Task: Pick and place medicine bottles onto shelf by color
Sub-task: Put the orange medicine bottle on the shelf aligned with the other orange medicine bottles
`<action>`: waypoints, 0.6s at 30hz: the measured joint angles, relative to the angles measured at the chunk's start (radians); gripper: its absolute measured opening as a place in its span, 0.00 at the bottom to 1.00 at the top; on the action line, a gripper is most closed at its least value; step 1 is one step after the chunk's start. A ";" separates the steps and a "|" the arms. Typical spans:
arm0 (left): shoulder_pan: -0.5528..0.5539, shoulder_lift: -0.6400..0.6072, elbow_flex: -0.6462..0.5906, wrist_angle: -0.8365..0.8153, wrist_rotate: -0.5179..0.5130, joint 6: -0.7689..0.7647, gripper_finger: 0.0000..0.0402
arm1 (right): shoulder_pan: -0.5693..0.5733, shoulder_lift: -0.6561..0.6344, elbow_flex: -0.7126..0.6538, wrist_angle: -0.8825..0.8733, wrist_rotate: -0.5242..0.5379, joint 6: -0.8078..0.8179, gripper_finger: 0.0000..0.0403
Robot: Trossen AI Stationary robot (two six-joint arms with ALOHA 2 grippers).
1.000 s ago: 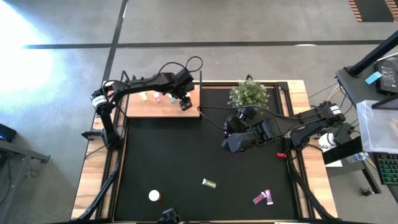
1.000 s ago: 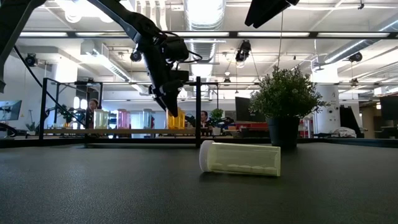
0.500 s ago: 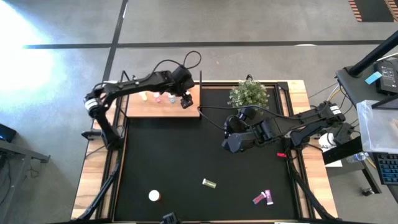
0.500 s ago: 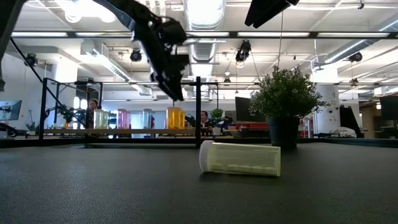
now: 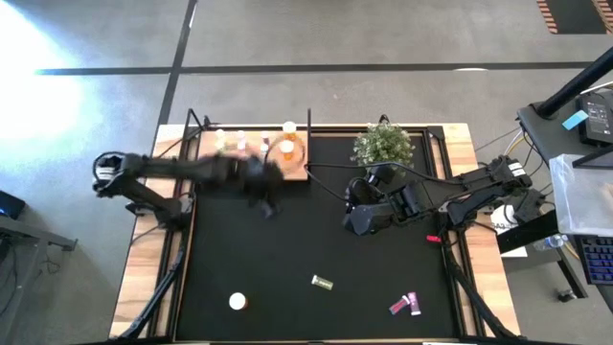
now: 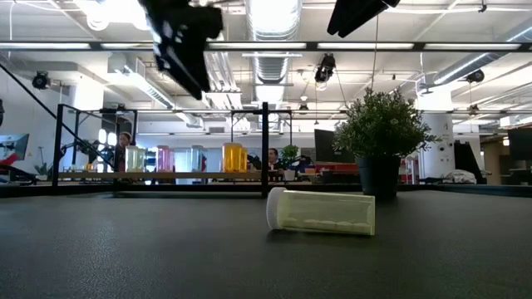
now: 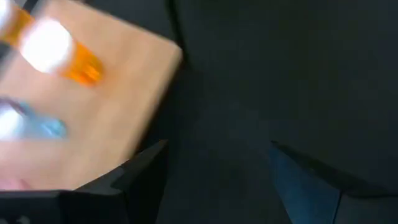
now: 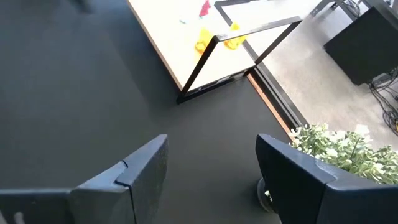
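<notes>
The orange bottle (image 5: 286, 147) stood upright on the corner of the shelf (image 5: 206, 165), just beyond your left claw (image 5: 257, 182) and a little toward the plant's side of it, clear of both fingers. In the left wrist view the same bottle sat out ahead of the claw with a blue bottle (image 7: 32, 125) beside it on the board. That spot made sense for colour sorting: the paler, pink and blue bottles (image 6: 164, 158) stood in a line farther along the shelf, so the orange had the open end to itself.

Your left claw hung above the black mat (image 5: 287, 249) just off the shelf's front edge, fingers spread wide with nothing between them. I would judge this placement done and the claw free for another pick.

Your right claw (image 5: 356, 218) waited over the mat, well to the far side of the left claw and near the plant (image 5: 383, 144), jaws apart and empty.

Well behind your left claw, toward the bench's near edge, the remaining bottles lay loose: a white-capped bottle (image 5: 237, 302), a yellowish bottle (image 5: 322, 282) on its side, and the pink bottles (image 5: 404, 305) nearer the right arm's side. The tipped ones would probably need a grip across the body
</notes>
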 joint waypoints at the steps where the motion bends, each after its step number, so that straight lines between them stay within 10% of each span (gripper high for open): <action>1: -0.057 -0.015 -0.024 -0.006 -0.031 -0.067 0.63 | 0.000 0.000 0.000 0.000 0.000 0.000 0.58; 11: -0.523 -0.031 -0.218 -0.009 -0.140 -0.851 0.63 | 0.000 0.000 0.000 0.000 0.000 0.000 0.58; 18: -0.661 0.065 -0.183 0.000 -0.144 -1.050 0.63 | 0.000 0.000 0.000 0.000 0.000 0.000 0.58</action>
